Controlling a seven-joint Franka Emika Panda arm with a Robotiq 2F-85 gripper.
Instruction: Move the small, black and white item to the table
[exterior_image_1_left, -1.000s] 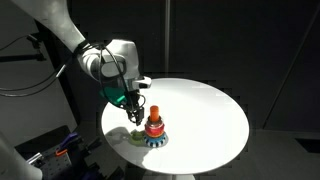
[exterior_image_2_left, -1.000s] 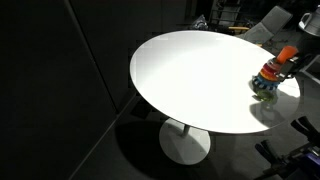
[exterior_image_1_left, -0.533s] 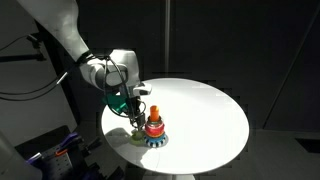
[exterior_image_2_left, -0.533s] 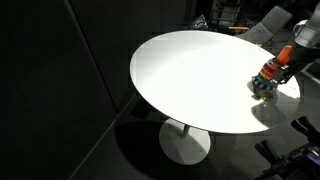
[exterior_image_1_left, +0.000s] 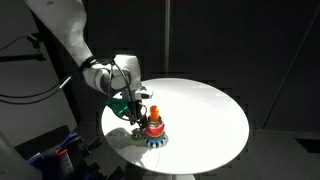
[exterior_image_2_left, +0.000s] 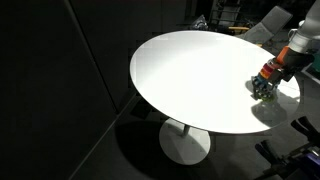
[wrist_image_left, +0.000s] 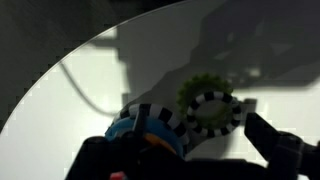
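The small, black and white item (wrist_image_left: 212, 112) is a striped ring lying flat on the yellow-green ring (wrist_image_left: 193, 94), which rests on the white table (wrist_image_left: 90, 65). My gripper (wrist_image_left: 195, 150) hangs low just over it, open, its right finger (wrist_image_left: 278, 143) apart from the ring. The toy stack (exterior_image_1_left: 153, 128), with a red ring and a striped blue base (wrist_image_left: 140, 130), stands right beside the gripper (exterior_image_1_left: 135, 118). In an exterior view the stack (exterior_image_2_left: 268, 82) sits near the table edge with the gripper (exterior_image_2_left: 284, 68) beside it.
The round table (exterior_image_1_left: 200, 115) has a wide bare top on the far side of the stack. Its edge (exterior_image_1_left: 118, 140) runs close to the yellow-green ring (exterior_image_1_left: 133, 137). Dark curtains and equipment surround the table, and a pedestal foot (exterior_image_2_left: 185, 145) shows below.
The arm has come down beside the stack toward the yellow-green ring. The jaws have opened, and the black and white ring now lies free on the yellow-green ring.
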